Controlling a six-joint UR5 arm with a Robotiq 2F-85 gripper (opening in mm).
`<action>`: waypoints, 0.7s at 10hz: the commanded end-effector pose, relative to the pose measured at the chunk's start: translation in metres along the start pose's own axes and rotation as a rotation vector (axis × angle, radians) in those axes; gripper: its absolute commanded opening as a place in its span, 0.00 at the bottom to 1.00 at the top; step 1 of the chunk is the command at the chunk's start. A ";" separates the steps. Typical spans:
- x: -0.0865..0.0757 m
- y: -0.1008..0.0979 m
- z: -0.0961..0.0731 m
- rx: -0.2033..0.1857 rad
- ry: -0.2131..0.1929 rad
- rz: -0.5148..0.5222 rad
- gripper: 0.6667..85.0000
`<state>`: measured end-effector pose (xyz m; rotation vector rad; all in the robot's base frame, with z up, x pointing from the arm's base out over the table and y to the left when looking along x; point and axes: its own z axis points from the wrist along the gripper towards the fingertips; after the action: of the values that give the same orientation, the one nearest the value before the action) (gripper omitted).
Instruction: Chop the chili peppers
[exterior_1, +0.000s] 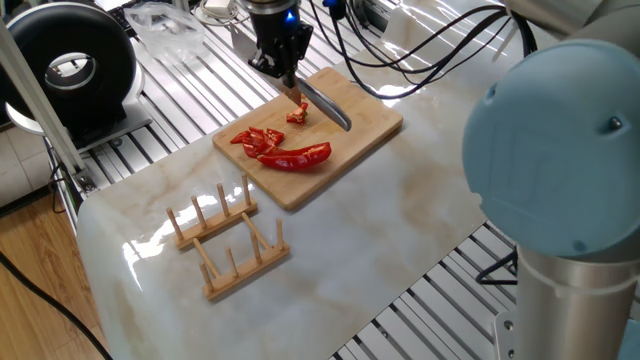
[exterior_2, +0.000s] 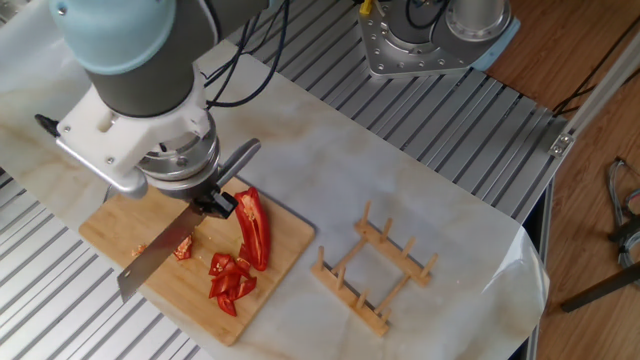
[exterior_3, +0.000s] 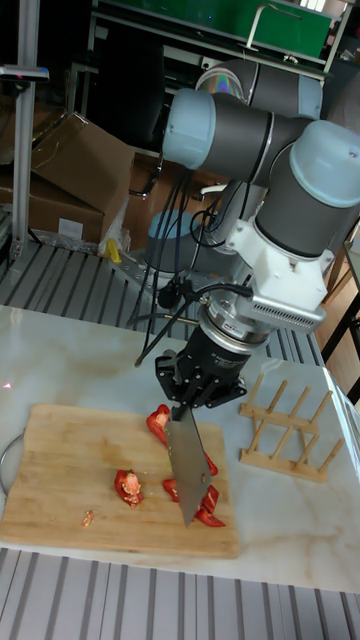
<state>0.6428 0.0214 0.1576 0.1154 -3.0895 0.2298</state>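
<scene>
Now tool (exterior_3: 197, 398) gripping knife (exterior_3: 188, 462)

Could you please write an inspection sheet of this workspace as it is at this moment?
Surface: marble-look table top carries a wooden cutting board.
Job's things: one long chili half uncut, a pile of cut red pieces beside it, one separate red bit, all on the board.
Clutter: empty wooden peg rack on the table, apart from the board.
Gripper: gripper shut on the knife, blade above the board.
Cables: black cables hang behind the board.
Surroundings: black round device, metal slats, cardboard boxes.
</scene>
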 end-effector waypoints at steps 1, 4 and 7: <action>0.000 -0.002 -0.003 0.023 -0.004 0.001 0.01; 0.000 -0.014 -0.004 0.068 -0.002 -0.056 0.01; -0.002 -0.009 -0.002 0.048 -0.003 -0.137 0.01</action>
<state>0.6444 0.0107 0.1616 0.2375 -3.0734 0.3191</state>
